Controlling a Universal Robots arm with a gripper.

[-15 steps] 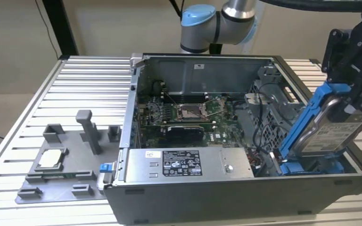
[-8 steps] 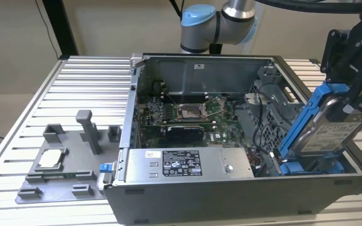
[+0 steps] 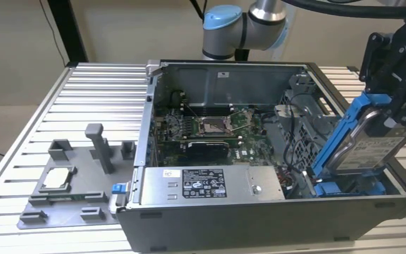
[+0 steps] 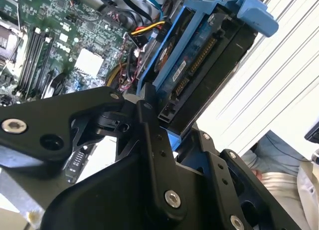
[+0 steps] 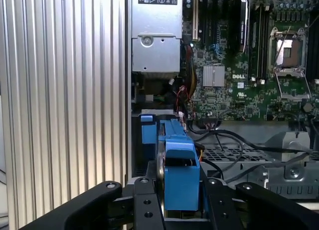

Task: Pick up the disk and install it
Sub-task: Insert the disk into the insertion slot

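The disk (image 3: 374, 152) is a silver-grey drive with a white label, clipped in a bright blue frame. It hangs tilted, lower end down, over the blue drive bay (image 3: 351, 186) at the front corner of the open computer case (image 3: 224, 71) on the exterior view's right. My black gripper (image 3: 392, 117) is shut on its upper end. In the second wrist view the disk (image 4: 199, 55) sticks out from the fingers (image 4: 149, 122), connector edge showing. In the first wrist view the disk (image 5: 179, 165) sits edge-on between the two fingers (image 5: 144, 210).
Inside the case lie the motherboard (image 3: 210, 127), loose cables (image 3: 295, 159) and a large grey box (image 3: 203, 182) with a black-and-white label. A grey fixture (image 3: 83, 206) holding a small square chip (image 3: 55, 180) stands on the slatted table on the exterior view's left. A person (image 4: 279, 162) sits beyond the table edge.
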